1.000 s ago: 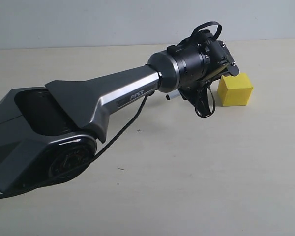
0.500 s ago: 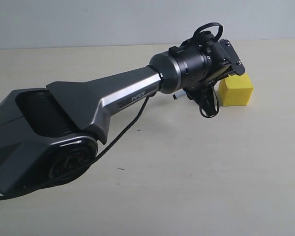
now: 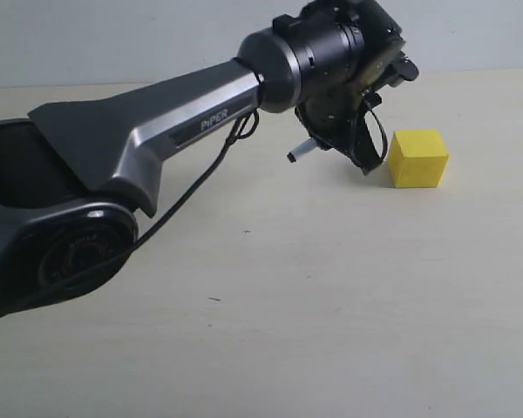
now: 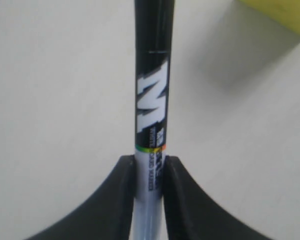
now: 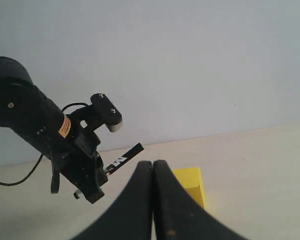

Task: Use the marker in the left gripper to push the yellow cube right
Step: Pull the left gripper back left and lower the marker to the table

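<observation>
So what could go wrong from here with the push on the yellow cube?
1. The marker is in the air, and in the right wrist view its black tip looks higher than the top of the yellow cube; a sweep at this height would likely pass over it.
2. The left end effector clamps only the white barrel, with the long cap sticking out; a sideways load at the tip could twist the marker in the grip.

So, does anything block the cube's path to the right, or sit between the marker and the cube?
Nothing visible does. The table right of the cube is bare to the frame edge, and nothing shows between the marker and the cube.
</observation>
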### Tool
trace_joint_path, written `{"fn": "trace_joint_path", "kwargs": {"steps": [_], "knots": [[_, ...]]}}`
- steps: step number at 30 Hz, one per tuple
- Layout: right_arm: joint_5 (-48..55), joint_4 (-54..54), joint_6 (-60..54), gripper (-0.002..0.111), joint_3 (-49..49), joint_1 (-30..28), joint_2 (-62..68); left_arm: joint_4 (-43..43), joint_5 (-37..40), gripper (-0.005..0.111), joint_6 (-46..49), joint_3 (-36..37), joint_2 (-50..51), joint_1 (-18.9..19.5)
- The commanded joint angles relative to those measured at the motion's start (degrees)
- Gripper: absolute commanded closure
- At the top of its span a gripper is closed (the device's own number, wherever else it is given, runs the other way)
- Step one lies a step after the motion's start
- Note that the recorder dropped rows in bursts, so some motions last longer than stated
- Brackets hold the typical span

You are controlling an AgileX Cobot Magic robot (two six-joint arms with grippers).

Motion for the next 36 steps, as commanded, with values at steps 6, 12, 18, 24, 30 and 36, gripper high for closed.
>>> {"fn": "trace_joint_path", "kwargs": {"steps": [6,12,18,24,30,36], "knots": [[-0.1,-0.4,-0.2,0.108,0.3,-0.4,-0.4,-10.7,2.4,0.107,-10.1,2.8,-3.9,3.8],[-0.1,-0.4,-0.2,0.108,0.3,-0.4,-0.4,-13.3,2.4,0.107,-13.6,7.1,-7.8,3.8],[-0.1,-0.4,-0.2,0.108,0.3,-0.4,-0.4,-16.8,2.4,0.107,-16.3,17.5,-13.1,3.8],[-0.1,-0.4,-0.2,0.108,0.3,-0.4,-0.4,-17.1,-4.8,0.107,-22.1,35.9,-24.4,3.8],[-0.1,-0.4,-0.2,0.108,0.3,-0.4,-0.4,-25.2,-20.1,0.107,-28.1,56.6,-32.0,4.3],[-0.1,-0.4,-0.2,0.108,0.3,-0.4,-0.4,-29.2,-27.7,0.107,-29.1,63.4,-30.4,5.2]]}}
